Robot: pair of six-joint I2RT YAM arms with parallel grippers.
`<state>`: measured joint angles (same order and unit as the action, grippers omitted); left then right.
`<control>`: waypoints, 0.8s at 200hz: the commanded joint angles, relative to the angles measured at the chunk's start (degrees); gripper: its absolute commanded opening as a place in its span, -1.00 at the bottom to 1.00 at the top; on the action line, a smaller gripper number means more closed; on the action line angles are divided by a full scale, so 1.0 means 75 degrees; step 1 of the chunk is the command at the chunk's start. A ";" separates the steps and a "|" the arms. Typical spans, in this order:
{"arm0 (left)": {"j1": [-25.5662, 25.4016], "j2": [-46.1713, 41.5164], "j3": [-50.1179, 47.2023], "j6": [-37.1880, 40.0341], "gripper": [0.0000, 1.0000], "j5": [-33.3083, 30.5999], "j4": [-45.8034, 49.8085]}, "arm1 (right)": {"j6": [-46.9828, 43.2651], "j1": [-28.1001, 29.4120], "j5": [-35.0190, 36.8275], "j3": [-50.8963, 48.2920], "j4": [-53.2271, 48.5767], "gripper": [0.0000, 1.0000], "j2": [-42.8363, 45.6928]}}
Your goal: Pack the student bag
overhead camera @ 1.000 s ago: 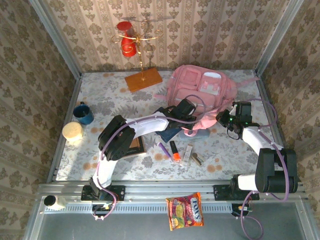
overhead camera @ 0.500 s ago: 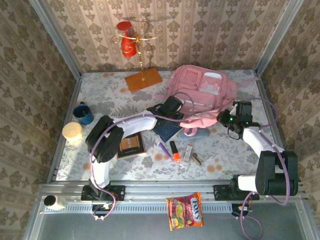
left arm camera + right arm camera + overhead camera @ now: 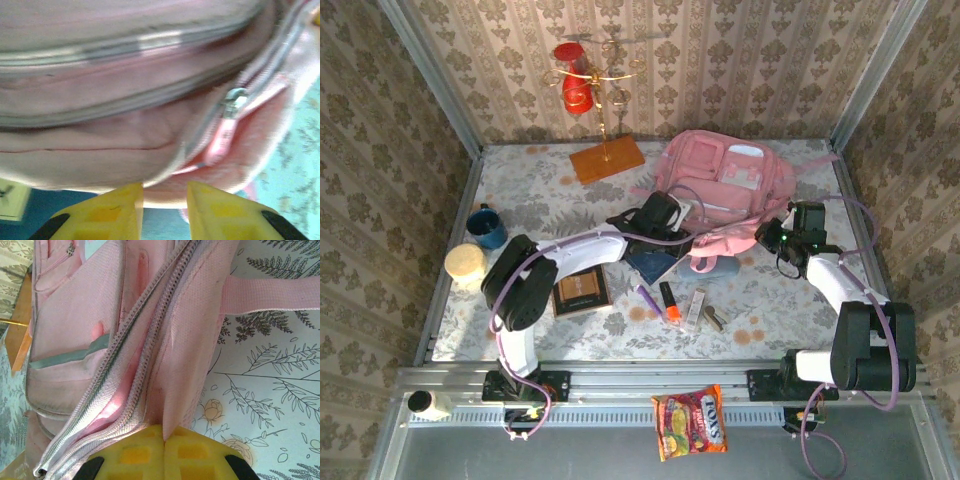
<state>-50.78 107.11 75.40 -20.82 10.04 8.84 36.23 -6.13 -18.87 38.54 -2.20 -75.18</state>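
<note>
The bag [image 3: 725, 185] lies flat on the tabletop [image 3: 540, 200], reaching from the left fingers [image 3: 115, 210] across to the right fingers [image 3: 135, 452]; the right fingers are pressed together on a fold of its pink fabric beside the open zip; the left fingers stand slightly apart, holding nothing, the bag's rim just beyond their tips, a zip pull [image 3: 232, 102] up and right of them, a blue book [image 3: 75, 205] beneath.

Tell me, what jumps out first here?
The big pink student bag lies back right on the table, the right tool pinching its edge by the zipper. A gold stand with red cups rises behind it to the left, and an orange snack packet lies on the near rail.
</note>
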 commanded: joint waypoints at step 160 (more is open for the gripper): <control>0.0135 0.1401 0.1088 -0.2153 -0.31 0.1212 -0.0541 | 0.0242 0.0113 -0.0305 -0.0042 0.0914 -1.00 -0.0215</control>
<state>-51.13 116.22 85.32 -30.52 16.03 9.96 37.69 -6.00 -19.11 38.50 0.16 -76.53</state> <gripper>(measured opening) 0.341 0.068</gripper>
